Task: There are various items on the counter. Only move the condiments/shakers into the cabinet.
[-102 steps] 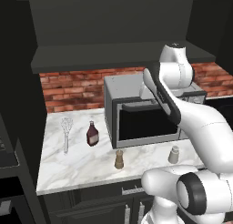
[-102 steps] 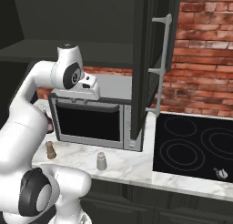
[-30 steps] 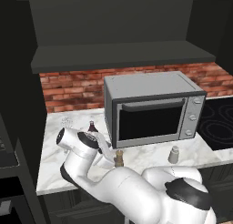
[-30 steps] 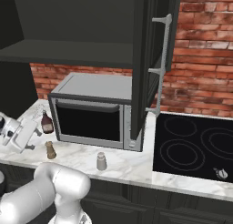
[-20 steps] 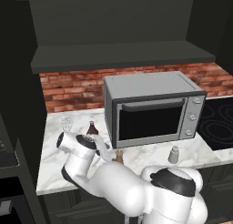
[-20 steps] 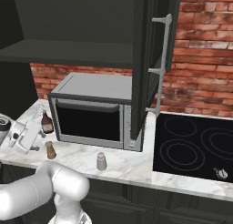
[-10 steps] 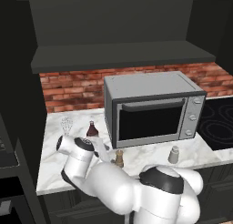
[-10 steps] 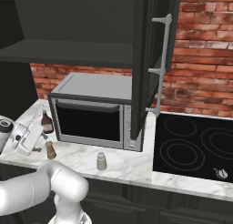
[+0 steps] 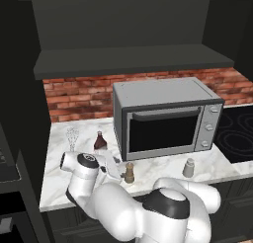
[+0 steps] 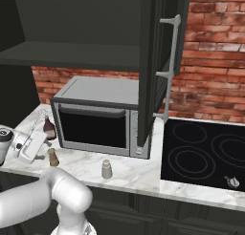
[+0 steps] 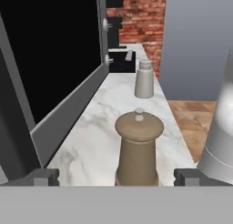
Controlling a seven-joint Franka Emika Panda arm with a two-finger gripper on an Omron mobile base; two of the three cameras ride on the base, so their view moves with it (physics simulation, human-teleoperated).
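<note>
Pepper mill: stood upright on the counter (image 9: 54, 182) in the lower middle of the left base view (image 9: 129, 173), just in front of the microwave's lower left corner; in the hand view it rose at bottom centre (image 11: 138, 148), between the two fingertips.
Gripper: low at the left of both base views (image 9: 117, 174) (image 10: 42, 144), level with the mill; fingers apart, one tip (image 11: 43, 176) at each side of the mill, neither visibly touching it (the gap on each side was plain in the hand view).
Shaker: pale grey, upright near the counter's front edge, right of the mill in the left base view (image 9: 188, 168) and lower centre of the right base view (image 10: 106, 169); beyond the mill in the hand view (image 11: 144, 79).
Bottle: dark red-brown, upright behind the gripper at left centre (image 9: 100, 142), just left of the microwave; far left in the right base view (image 10: 49, 128).
Whisk: left of the bottle, toward the brick wall (image 9: 72, 137).
Microwave: centre of the counter (image 9: 165, 118), door closed.
Cabinet: dark shelf ledge across the upper part of the left base view (image 9: 133, 59), above the microwave.
Stovetop: black, at the right (image 10: 206, 155).
</note>
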